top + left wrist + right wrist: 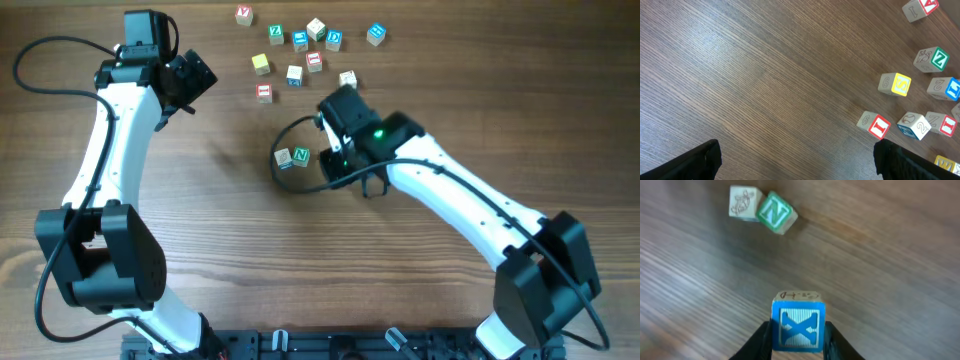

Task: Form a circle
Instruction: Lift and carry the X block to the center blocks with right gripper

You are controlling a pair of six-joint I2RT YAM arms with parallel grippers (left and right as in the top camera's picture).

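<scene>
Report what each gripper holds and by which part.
Right gripper: blue X cube, pinched by its left and right side faces. Left gripper: nothing, jaws wide open.

Overhead straight down, wrist views close and oblique, right shares green N cube (301, 155)

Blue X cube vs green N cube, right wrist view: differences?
The blue X cube shows a blue X face; the green N cube a green N.
The blue X cube is clamped in the right gripper; the green N cube lies free on the table.
The green N cube touches a pale cube; the blue X cube stands apart from both.
Shared: small wooden letter cubes.
</scene>
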